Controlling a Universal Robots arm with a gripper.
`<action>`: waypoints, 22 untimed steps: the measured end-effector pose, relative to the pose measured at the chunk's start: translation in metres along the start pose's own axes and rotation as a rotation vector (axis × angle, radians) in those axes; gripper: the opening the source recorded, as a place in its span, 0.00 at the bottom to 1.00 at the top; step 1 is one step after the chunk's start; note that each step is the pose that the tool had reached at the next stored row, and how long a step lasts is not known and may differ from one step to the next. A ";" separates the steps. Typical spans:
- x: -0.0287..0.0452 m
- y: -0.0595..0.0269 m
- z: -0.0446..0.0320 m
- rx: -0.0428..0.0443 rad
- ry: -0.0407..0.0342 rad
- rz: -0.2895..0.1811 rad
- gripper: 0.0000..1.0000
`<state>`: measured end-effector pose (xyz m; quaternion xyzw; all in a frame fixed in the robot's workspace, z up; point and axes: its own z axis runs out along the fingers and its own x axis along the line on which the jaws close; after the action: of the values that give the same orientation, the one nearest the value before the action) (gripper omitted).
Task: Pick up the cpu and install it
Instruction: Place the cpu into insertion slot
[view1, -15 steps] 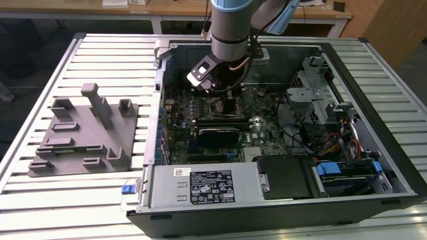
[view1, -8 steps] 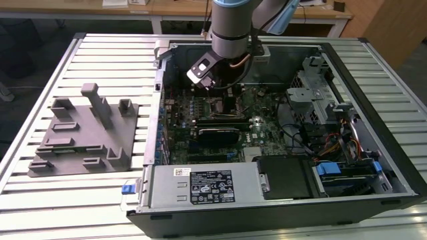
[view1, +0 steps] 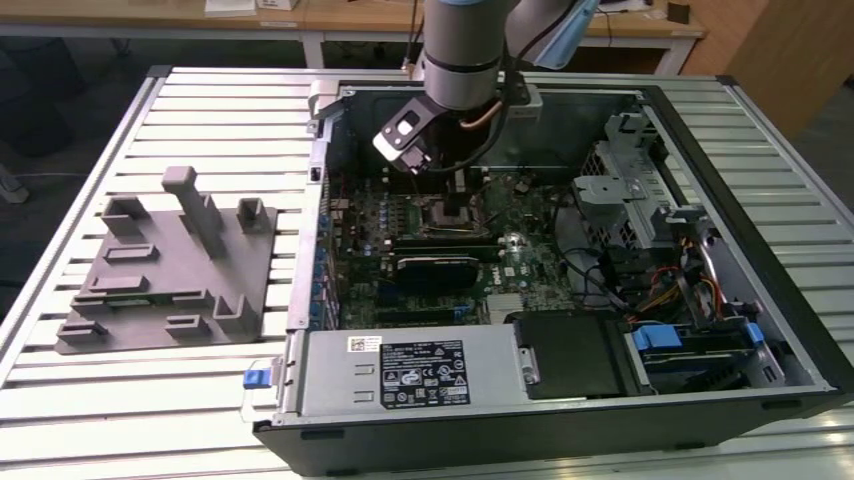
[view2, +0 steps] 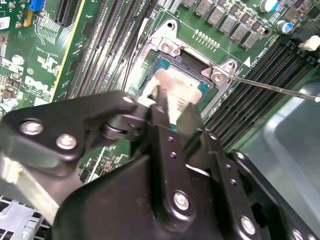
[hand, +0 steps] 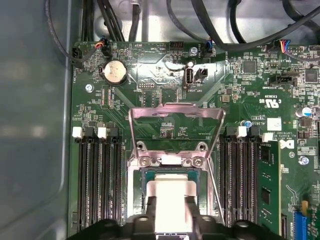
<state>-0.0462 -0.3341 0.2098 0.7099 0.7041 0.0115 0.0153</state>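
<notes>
Closes black claw (hand: 171, 201) toward two opposite edges of the flat square cpu (hand: 170, 187), matte silver top upward, level within the open steel-rimmed socket (hand: 133, 195).

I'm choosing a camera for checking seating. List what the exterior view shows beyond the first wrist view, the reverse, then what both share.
Exterior view: the grey fixture plate on the slatted table, and the power supply. First wrist view: the coin cell, the raised load plate, and the cpu at the open socket. Both: the motherboard and its memory slots.
</notes>
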 end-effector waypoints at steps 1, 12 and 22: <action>0.0000 0.0000 -0.0007 0.0003 0.0000 0.000 0.35; 0.0000 0.0003 -0.0086 0.0059 -0.0001 0.000 0.11; -0.0001 0.0006 -0.0160 0.0100 -0.0001 0.000 0.11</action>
<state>-0.0462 -0.3341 0.2257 0.7099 0.7041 0.0080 0.0118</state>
